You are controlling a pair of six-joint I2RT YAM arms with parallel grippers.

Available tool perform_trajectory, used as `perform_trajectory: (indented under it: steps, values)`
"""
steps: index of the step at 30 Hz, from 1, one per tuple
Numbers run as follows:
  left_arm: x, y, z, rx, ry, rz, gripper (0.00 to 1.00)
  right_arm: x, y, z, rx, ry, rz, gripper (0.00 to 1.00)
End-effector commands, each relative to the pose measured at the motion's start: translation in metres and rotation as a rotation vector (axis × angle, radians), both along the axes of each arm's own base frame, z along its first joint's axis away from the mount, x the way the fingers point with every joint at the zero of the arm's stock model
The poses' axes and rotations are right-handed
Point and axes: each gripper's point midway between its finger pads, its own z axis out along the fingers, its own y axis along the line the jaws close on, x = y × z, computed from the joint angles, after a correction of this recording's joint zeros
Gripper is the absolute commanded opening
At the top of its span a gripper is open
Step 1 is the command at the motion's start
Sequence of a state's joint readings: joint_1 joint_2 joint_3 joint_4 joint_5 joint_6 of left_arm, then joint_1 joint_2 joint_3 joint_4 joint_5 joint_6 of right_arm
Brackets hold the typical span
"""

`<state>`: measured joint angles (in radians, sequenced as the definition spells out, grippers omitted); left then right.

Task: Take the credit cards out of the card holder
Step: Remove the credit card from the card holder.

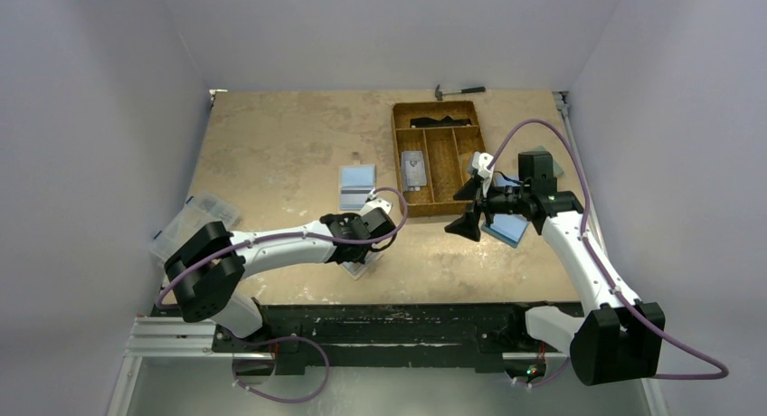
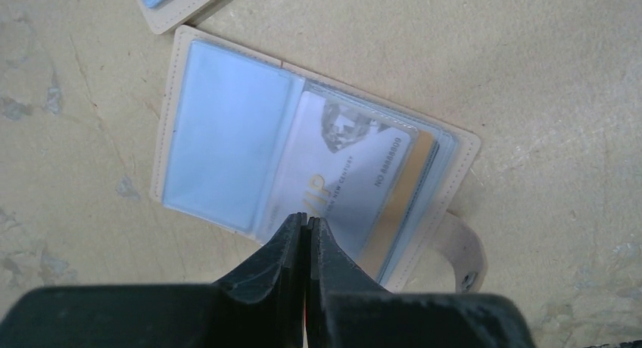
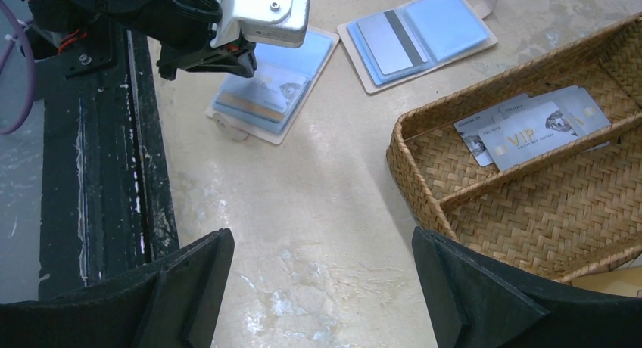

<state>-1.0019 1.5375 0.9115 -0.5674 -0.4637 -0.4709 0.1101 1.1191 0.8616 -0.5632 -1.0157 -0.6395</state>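
A tan card holder (image 2: 219,136) lies open on the table, with light blue sleeves inside. A silver credit card (image 2: 356,166) marked VIP sits in its right sleeve. My left gripper (image 2: 306,221) is shut, its tips side by side on the near end of that card, with nothing between the jaws. From above, this holder (image 1: 362,269) lies near the table's front edge, under the left gripper (image 1: 360,258). My right gripper (image 3: 322,238) hangs wide open over bare table, beside the woven tray.
A second open holder (image 1: 356,187) lies further back, and another one (image 1: 506,228) lies under the right arm. The brown woven tray (image 3: 424,174) holds several silver cards (image 3: 530,125). A clear plastic box (image 1: 194,219) sits at the left edge. A hammer (image 1: 459,91) lies at the back.
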Motion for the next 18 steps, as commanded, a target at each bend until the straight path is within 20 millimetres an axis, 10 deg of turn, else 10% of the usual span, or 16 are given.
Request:
perform_trajectory:
  steps: [1,4,10,18]
  values:
    - [0.013,0.003,0.025,0.0,-0.08,0.029,0.0,-0.003,0.001,0.007,0.017,-0.024,0.014,0.99]
    - [0.01,-0.003,0.025,-0.02,-0.058,-0.01,0.0,-0.003,0.001,0.007,0.017,-0.024,0.016,0.99]
    - [0.004,-0.014,0.017,-0.029,-0.003,-0.085,0.4,-0.003,0.001,0.007,0.017,-0.023,0.018,0.99]
    - [0.009,-0.013,0.008,0.038,0.006,-0.123,0.66,-0.004,0.001,0.007,0.017,-0.024,0.019,0.99]
